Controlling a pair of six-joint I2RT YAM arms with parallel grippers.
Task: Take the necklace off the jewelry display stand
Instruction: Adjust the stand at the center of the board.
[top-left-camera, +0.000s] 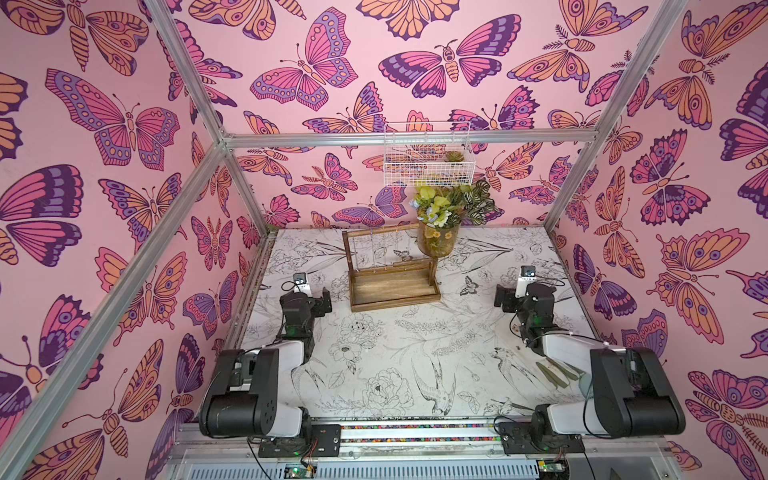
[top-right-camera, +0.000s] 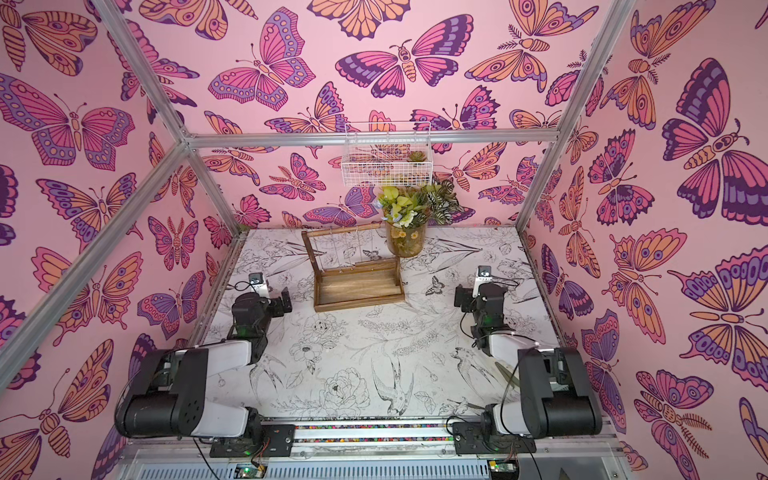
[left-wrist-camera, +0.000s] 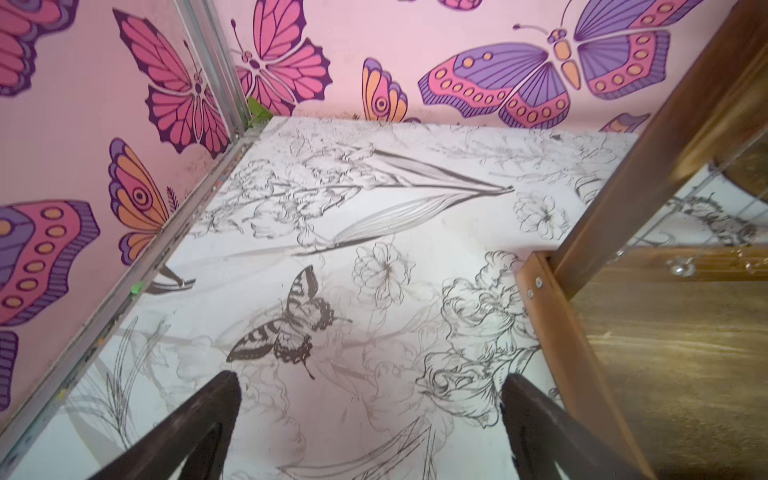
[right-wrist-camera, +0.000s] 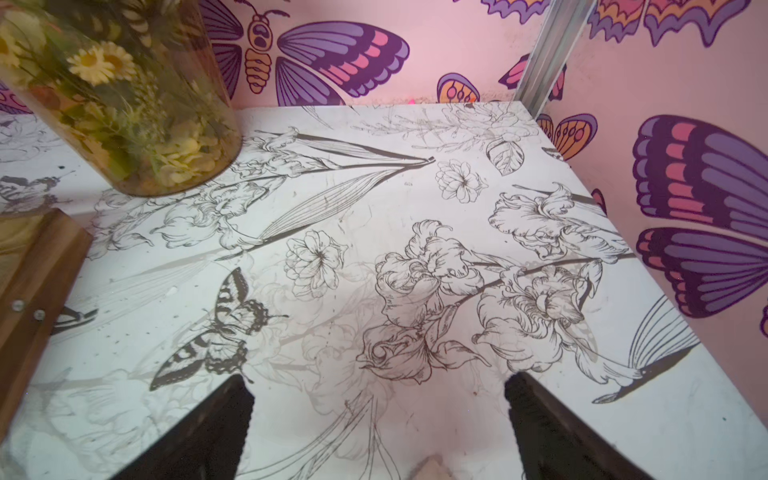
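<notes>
The brown wooden jewelry display stand (top-left-camera: 394, 288) (top-right-camera: 357, 291) stands at the back middle of the table in both top views, its open frame rising from a shallow tray. The necklace (top-left-camera: 398, 249) shows as thin, faint chains hanging from the top bar. In the left wrist view it (left-wrist-camera: 681, 265) ends in a clear bead by the tray's back rail. My left gripper (top-left-camera: 325, 300) (left-wrist-camera: 374, 382) is open, empty, and just left of the tray. My right gripper (top-left-camera: 502, 298) (right-wrist-camera: 380, 384) is open, empty, and well right of the stand (right-wrist-camera: 37, 266).
A glass vase of flowers (top-left-camera: 438, 243) (right-wrist-camera: 124, 104) stands right behind the stand's right post. A white wire basket (top-left-camera: 428, 160) hangs on the back wall above it. Some green pieces (top-left-camera: 557, 372) lie by the right arm. Pink walls and metal posts enclose the table.
</notes>
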